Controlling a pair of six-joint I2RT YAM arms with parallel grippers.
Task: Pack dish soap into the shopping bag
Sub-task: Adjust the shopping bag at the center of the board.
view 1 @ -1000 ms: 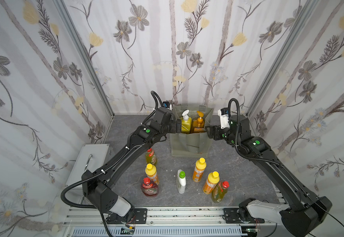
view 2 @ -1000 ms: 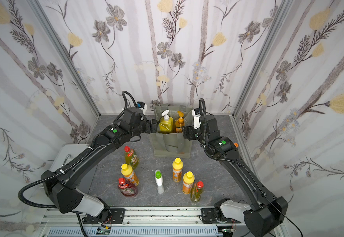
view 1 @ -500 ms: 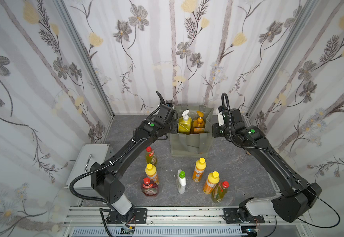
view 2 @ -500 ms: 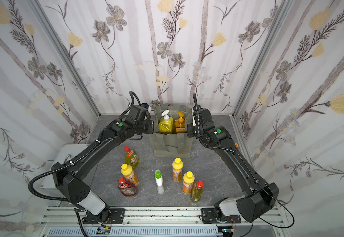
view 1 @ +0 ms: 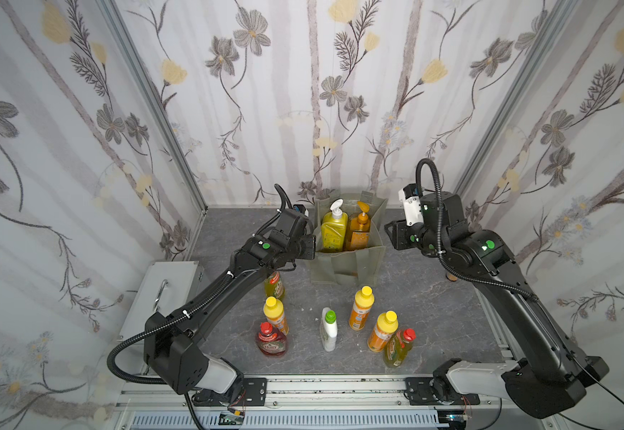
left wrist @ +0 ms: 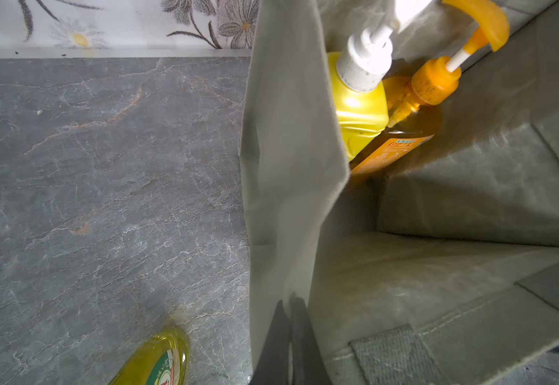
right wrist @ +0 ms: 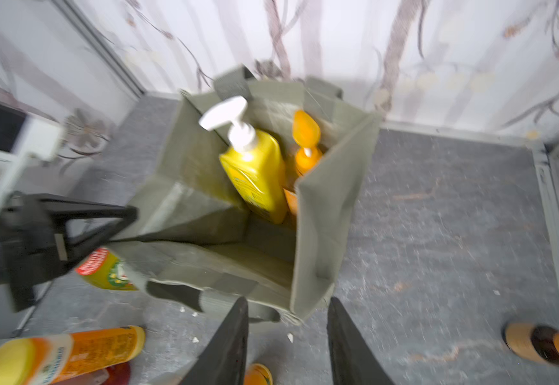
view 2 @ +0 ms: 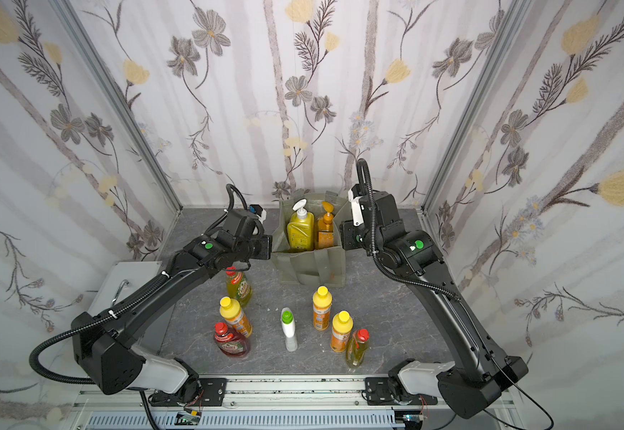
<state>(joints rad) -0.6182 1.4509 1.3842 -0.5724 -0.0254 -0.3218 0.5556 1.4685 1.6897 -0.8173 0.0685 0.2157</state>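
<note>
- Grey metal box [view 1: 180,275] sits at the far left, well apart from the work. There is one, and it is not the target.
- Next, the left gripper [left wrist: 292,311] has its fingers pressed together on the left wall of the shopping bag [view 1: 340,265], pinching the fabric near the rim.
- That bag stands upright at the back middle of the table, mouth up. The step looks like spreading the mouth for the small bottles. The left pinch should draw outward only gently, so the soft wall goes taut without dragging or tipping the bag.
- Two are packed, standing against the bag's back wall: one yellow pump bottle [view 1: 333,232] and one orange pump bottle [view 1: 358,231].
- Seven stand on the table in front:
  - three orange yellow-capped bottles [view 1: 276,314] [view 1: 360,309] [view 1: 382,333]
  - two yellow-green red-capped bottles [view 1: 275,288] [view 1: 398,348]
  - one red bottle [view 1: 272,342]
  - one white green-capped bottle [view 1: 328,331]
- Further right, the right gripper [right wrist: 288,306] is beside the bag's right front corner, fingers apart and empty. It should take the right rim opposite the left pinch, clear of the pump heads.
- One small brown-and-orange thing [view 1: 452,276] lies near the right wall, too blurred to name.
</note>
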